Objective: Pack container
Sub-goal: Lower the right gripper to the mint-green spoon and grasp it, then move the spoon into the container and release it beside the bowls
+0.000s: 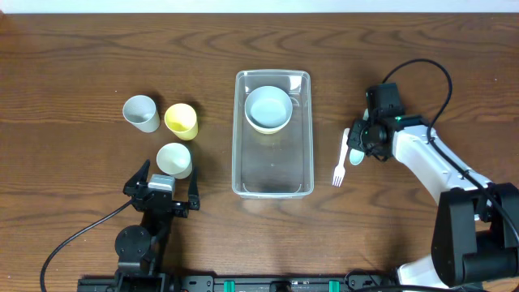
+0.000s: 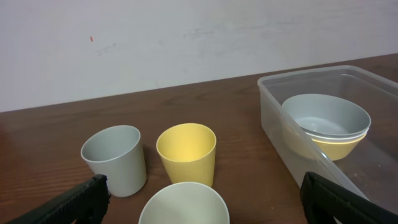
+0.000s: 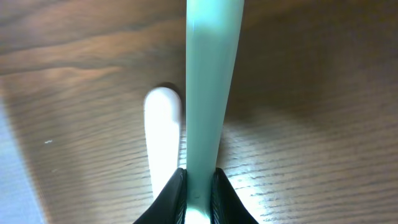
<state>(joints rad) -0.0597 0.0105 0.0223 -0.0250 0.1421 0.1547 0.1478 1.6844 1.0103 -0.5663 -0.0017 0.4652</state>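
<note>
The clear rectangular container (image 1: 238,146) stands at the table's centre, with stacked bowls, pale blue over yellow (image 1: 268,108), in its far end. It also shows in the left wrist view (image 2: 278,134), with the bowls (image 2: 326,118) inside. My right gripper (image 1: 362,143) is right of the container and shut on a mint-green utensil (image 3: 208,74), held over the wood (image 3: 200,182). A white fork (image 1: 340,161) lies on the table beside it, its handle visible in the right wrist view (image 3: 163,134). My left gripper (image 1: 165,185) is open and empty, just in front of a pale green cup (image 1: 173,160).
A grey cup (image 1: 141,113) and a yellow cup (image 1: 182,121) stand left of the container. In the left wrist view, the grey cup (image 2: 115,158) and yellow cup (image 2: 186,152) stand behind the pale green cup (image 2: 185,204), which sits between my open fingers.
</note>
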